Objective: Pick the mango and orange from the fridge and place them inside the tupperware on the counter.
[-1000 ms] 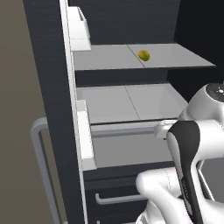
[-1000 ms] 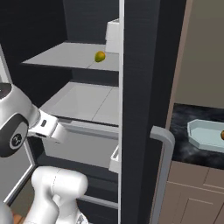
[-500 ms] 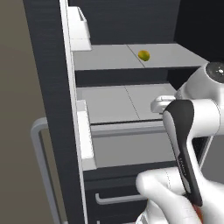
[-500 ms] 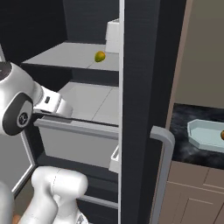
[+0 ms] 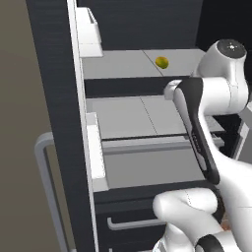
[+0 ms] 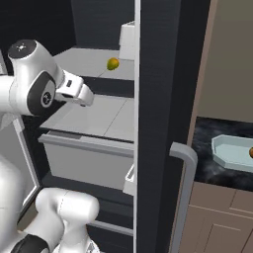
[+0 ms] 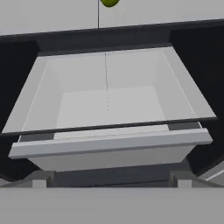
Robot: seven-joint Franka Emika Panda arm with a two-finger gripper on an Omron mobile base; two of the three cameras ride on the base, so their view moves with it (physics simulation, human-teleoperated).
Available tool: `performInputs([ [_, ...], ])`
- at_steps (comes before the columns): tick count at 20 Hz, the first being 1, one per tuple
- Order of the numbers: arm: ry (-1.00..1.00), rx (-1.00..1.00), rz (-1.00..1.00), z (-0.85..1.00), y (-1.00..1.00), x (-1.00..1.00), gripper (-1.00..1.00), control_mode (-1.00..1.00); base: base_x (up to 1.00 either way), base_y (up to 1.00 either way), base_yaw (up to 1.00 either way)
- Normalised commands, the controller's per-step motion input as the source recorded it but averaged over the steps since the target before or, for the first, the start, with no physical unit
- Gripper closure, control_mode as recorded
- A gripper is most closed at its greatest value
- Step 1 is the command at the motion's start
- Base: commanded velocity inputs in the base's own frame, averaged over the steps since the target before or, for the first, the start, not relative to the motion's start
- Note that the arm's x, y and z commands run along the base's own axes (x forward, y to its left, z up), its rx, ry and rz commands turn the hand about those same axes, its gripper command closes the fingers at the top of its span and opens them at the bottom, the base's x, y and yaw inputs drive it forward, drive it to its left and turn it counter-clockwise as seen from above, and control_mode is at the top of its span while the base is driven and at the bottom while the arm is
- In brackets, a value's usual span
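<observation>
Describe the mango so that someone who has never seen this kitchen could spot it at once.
Start at the tall black fridge, standing open with its light grey shelves showing. On the upper shelf lies the mango, a small rounded yellow-green fruit. It is the only fruit in the fridge; the deeper orange one already sits in the tupperware on the counter.

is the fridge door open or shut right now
Open: the fridge shelves are exposed, with the mango sitting on the upper shelf, door swung aside.

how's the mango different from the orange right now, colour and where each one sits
The mango is yellow-green; the orange is deep orange. The mango lies on an upper shelf of the fridge; the orange sits in the tupperware on the counter. Both are small and rounded.
</observation>
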Motion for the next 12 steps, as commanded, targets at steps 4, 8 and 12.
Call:
performInputs([
  [4, 0.00, 0.00, 0.00, 0.11, -0.11, 0.75, -1.00, -1.00, 0.00, 0.00, 0.00],
  [8, 0.00, 0.00, 0.00, 0.07, -0.14, 0.72, -1.00, -1.00, 0.00, 0.00, 0.00],
  [12, -0.01, 0.00, 0.00, 0.08, -0.12, 0.70, -1.00, -1.00, 0.00, 0.00, 0.00],
])
